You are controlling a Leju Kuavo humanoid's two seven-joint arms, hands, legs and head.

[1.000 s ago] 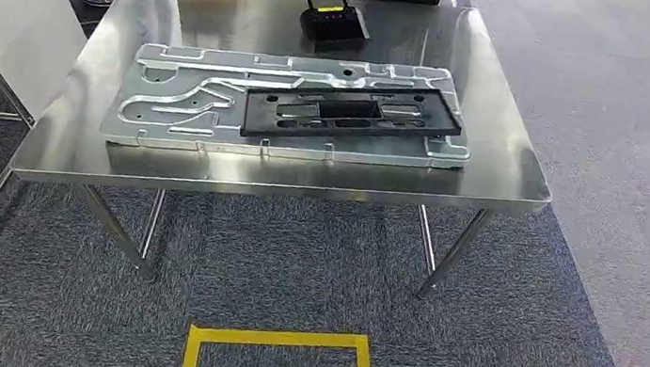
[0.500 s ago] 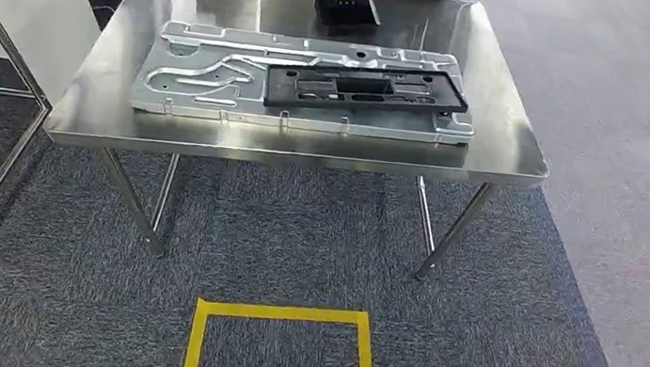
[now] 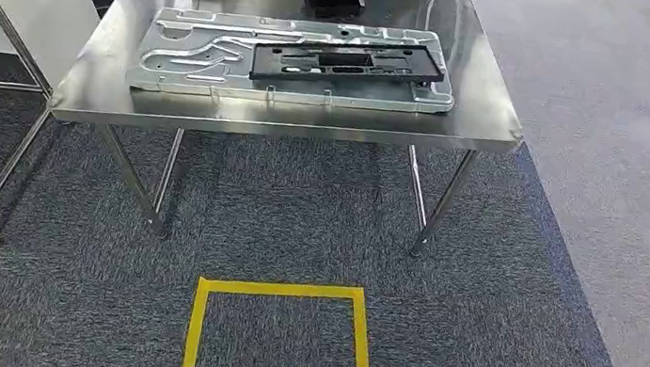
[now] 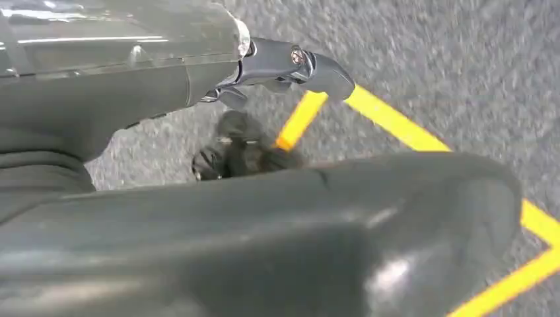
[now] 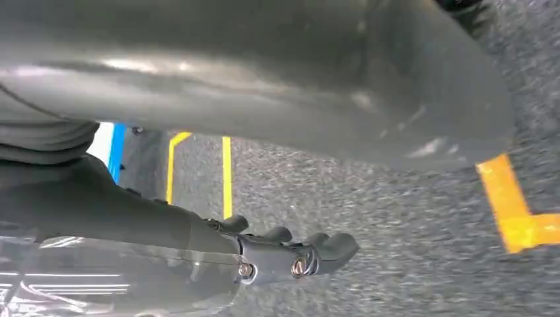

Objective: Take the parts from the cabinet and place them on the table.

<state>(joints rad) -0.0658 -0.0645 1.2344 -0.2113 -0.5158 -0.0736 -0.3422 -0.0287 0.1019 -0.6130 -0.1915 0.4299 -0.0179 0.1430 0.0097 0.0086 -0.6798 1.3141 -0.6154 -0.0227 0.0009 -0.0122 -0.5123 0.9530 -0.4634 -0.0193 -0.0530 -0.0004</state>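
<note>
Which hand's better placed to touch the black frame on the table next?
Right, marginally. The black rectangular plastic frame lies toward the right of the silver metal plate. Both left hand and right hand hang empty over grey carpet, away from the steel table.

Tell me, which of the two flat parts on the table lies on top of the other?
The black frame. It rests on the larger silver panel, toward that panel's right half; the panel lies directly on the steel table.
</note>
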